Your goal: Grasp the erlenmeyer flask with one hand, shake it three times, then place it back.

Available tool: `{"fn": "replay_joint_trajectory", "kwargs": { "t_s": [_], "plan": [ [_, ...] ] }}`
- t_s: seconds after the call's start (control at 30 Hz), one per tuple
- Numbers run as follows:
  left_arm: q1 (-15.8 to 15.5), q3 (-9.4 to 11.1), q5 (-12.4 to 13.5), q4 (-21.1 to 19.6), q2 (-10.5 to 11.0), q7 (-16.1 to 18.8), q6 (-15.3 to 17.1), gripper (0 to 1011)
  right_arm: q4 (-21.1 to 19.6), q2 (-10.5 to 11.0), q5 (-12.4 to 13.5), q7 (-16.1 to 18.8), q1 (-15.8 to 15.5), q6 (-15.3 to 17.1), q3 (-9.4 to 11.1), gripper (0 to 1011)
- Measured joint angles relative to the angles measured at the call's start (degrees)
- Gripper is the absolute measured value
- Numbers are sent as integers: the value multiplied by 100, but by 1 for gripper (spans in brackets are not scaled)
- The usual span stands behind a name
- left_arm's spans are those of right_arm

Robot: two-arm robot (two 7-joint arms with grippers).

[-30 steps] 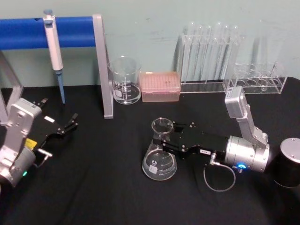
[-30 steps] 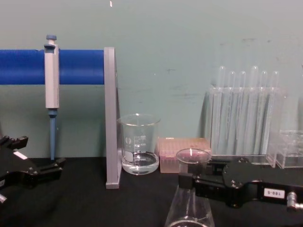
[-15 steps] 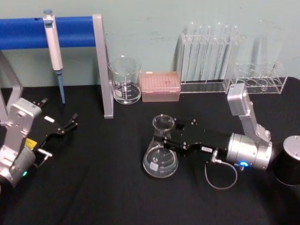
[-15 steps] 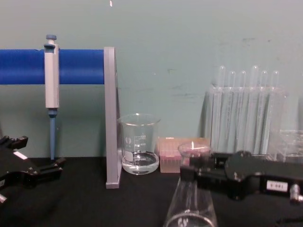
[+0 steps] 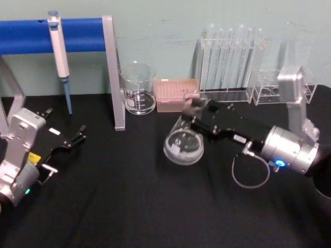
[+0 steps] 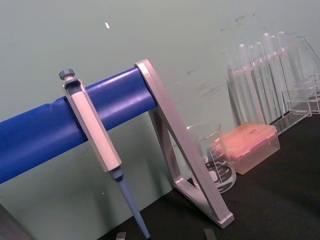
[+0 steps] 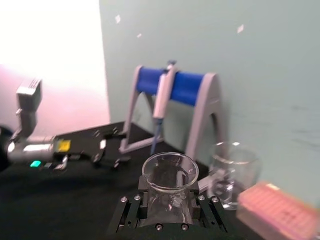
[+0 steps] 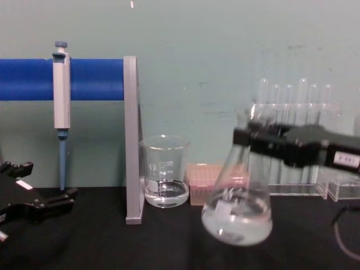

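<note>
The right gripper [image 5: 191, 117], a black 2-fingered hand, is clenched on the neck of the clear glass conical erlenmeyer flask [image 8: 237, 212]. The flask hangs tilted, clear of the black tabletop [image 5: 129, 206], its wide base swung toward the robot and a little clear liquid pooled low inside. The left gripper [image 5: 77, 136] sits parked at the table's left.

The mouth is open, so a hard swing at this tilt could throw liquid up the neck and out. Smooth glass may also slip or twist between the fingers. The straight-sided glass beaker [image 5: 137, 89] and the pink plastic tip box [image 5: 177, 94] stand near behind, within reach of a wide swing. A tilted set-down after the 3 shakes could land on the base's edge and topple.
</note>
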Motion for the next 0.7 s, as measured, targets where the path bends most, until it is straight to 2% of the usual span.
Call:
{"fn": "replay_joint_trajectory", "kwargs": {
  "t_s": [0.27, 0.43, 0.53, 0.7],
  "plan": [
    [0, 0, 0, 0, 0, 0, 0, 1001, -643, -1, -16, -858, -383, 129, 408, 449],
    [0, 0, 0, 0, 0, 0, 0, 1001, -963, -62, -250, -1506, -631, 214, 620, 449],
    [0, 0, 0, 0, 0, 0, 0, 1001, -1194, -120, -515, -2074, -828, 305, 779, 449],
    [0, 0, 0, 0, 0, 0, 0, 1001, -1391, -203, -785, -2604, -1031, 415, 953, 449]
  ]
}}
